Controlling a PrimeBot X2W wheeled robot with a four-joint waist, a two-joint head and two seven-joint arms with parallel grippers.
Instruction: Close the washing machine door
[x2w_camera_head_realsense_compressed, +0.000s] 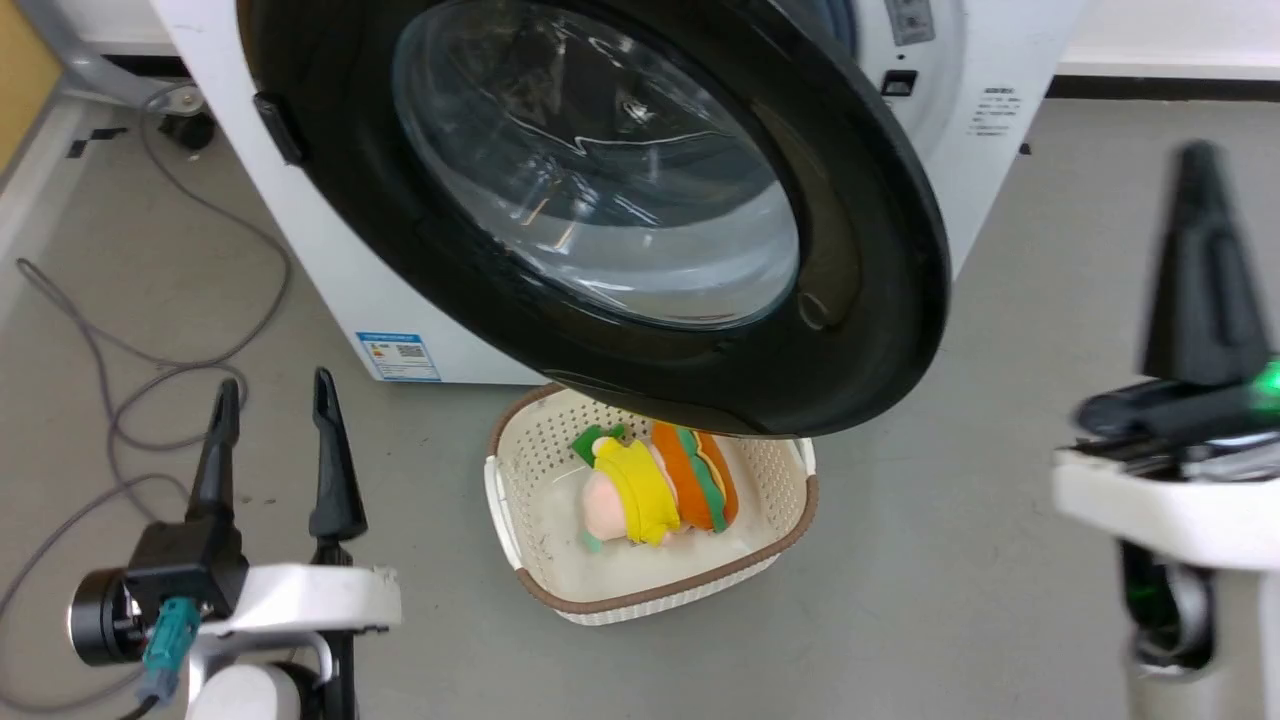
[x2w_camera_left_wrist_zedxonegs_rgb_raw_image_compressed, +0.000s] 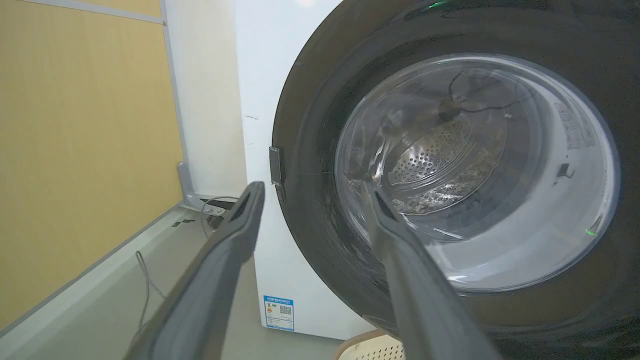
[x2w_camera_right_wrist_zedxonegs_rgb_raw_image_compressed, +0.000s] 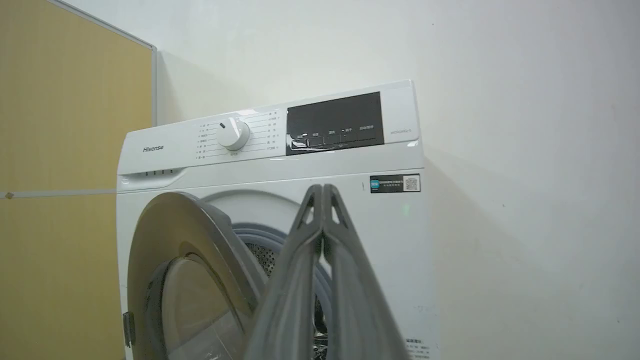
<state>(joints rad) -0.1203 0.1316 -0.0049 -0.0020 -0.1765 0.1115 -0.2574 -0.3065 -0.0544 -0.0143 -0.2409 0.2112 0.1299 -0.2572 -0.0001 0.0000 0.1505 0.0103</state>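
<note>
Washing machine door open, hanging over basket. Left gripper spread, empty, short of door. Right gripper pressed together, empty.

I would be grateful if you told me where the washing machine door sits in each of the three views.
Head view: the washing machine door fills the upper centre.
Left wrist view: it fills the right side, glass towards the camera.
Right wrist view: it sits at the lower left, swung open.
Shared landmark: the small catch on the door's left rim.
</note>
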